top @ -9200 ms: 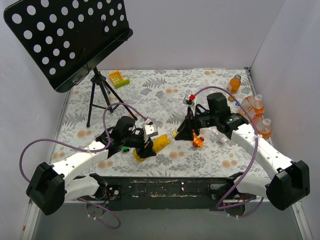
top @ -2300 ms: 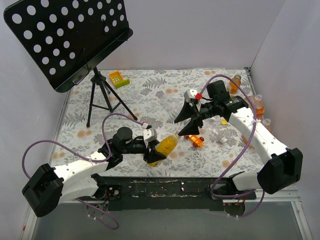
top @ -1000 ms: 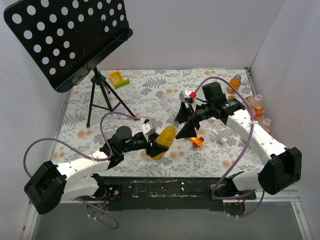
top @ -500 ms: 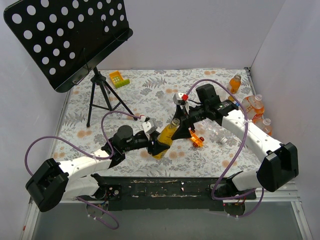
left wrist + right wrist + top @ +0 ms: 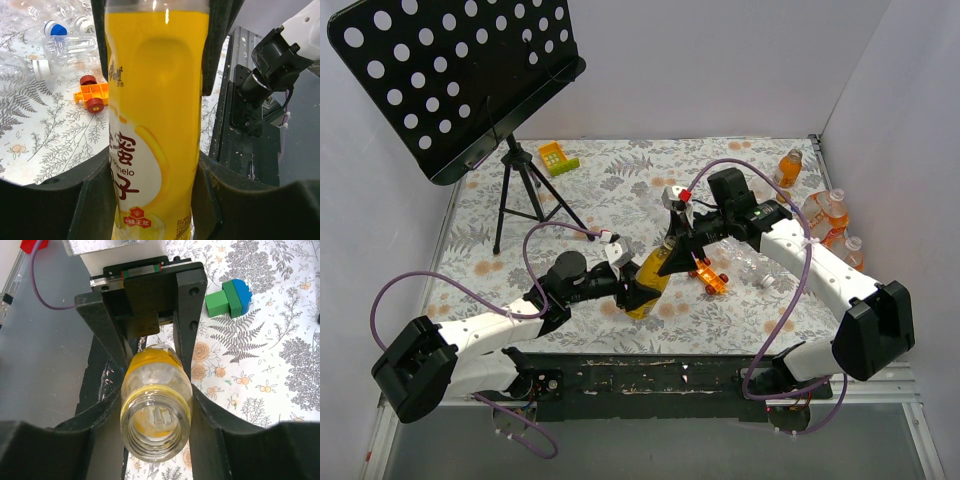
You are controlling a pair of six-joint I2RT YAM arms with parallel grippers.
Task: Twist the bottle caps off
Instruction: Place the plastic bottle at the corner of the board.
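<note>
A yellow drink bottle (image 5: 648,280) is held tilted above the table's front middle. My left gripper (image 5: 628,292) is shut on its lower body (image 5: 155,125), with the fingers (image 5: 210,200) pressed on both sides. The neck (image 5: 156,430) is an open threaded mouth with no cap on it. My right gripper (image 5: 672,250) is at the bottle's top. Its jaws stand spread on either side of the shoulder (image 5: 156,390), close against it. Capped orange bottles stand at the right edge, with an orange cap (image 5: 793,154) and white caps (image 5: 837,195).
An orange toy car (image 5: 710,277) and empty clear bottles (image 5: 750,265) lie under my right arm. A green-and-blue block (image 5: 230,297) lies near my left arm. A music stand (image 5: 460,80) on a tripod fills the back left. A yellow-green toy (image 5: 557,157) lies beside it.
My left gripper lifted the yellow bottle and tilted its neck up and right. My right gripper moved a little left to the bottle's top.
</note>
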